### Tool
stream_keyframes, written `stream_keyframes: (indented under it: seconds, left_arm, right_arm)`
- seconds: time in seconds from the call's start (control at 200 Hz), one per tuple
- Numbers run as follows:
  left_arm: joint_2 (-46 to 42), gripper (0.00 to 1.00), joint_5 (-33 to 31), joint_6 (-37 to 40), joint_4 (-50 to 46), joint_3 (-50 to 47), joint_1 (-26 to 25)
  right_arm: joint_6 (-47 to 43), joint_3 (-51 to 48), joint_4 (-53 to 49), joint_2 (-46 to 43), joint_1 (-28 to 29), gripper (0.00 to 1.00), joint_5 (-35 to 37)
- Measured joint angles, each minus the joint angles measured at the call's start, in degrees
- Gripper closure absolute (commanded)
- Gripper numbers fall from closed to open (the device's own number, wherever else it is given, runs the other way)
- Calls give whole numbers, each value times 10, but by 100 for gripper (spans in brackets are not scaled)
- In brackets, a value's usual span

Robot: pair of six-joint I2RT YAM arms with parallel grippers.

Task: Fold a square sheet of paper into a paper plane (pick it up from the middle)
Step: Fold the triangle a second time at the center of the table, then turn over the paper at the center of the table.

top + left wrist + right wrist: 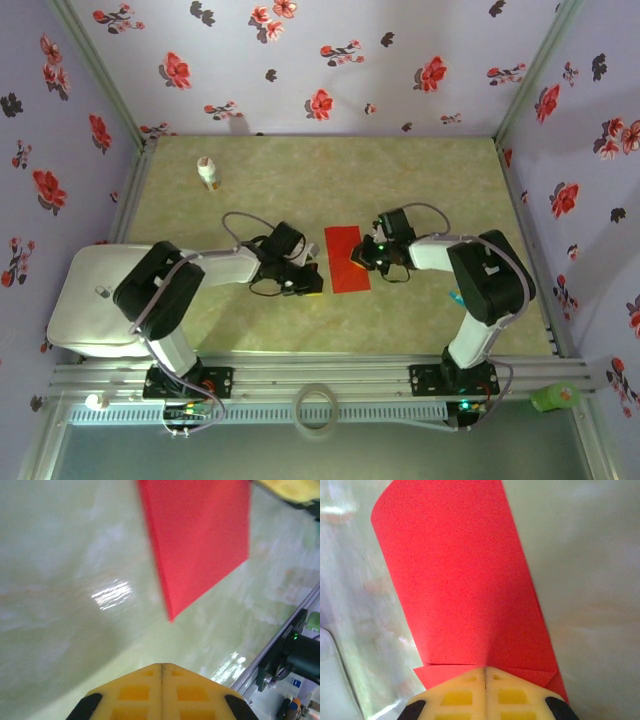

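The left claw [311, 285] is pinched tight and empty, just beside the folded paper [346, 258]. The right claw [485, 670], also closed, sits over its edge.

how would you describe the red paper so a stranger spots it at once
Look at the pale green table inside the flowered walls. Near its middle, between the left hand and the right hand, lies the red paper, a narrow folded strip. It is the only red thing on the table.
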Motion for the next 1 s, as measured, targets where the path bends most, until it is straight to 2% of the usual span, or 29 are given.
stream_keyframes:
  seconds: [0.195,0.415,0.53,0.68,1.0]
  left_arm:
    - [10,100,-10,0,-9,82,12]
    - [79,100,-3,3,-7,171,14]
    - [114,100,-1,14,-18,195,14]
    - [152,100,-1,38,-42,217,14]
    - [187,100,-19,67,-68,216,14]
  right_arm:
    - [-37,36,-78,-16,18,91,13]
    - [-5,-24,-93,-166,-2,88,63]
    - [32,-81,-85,-213,-19,83,78]
    - [73,-131,-85,-225,-16,78,78]
    - [97,-131,-95,-207,15,71,80]
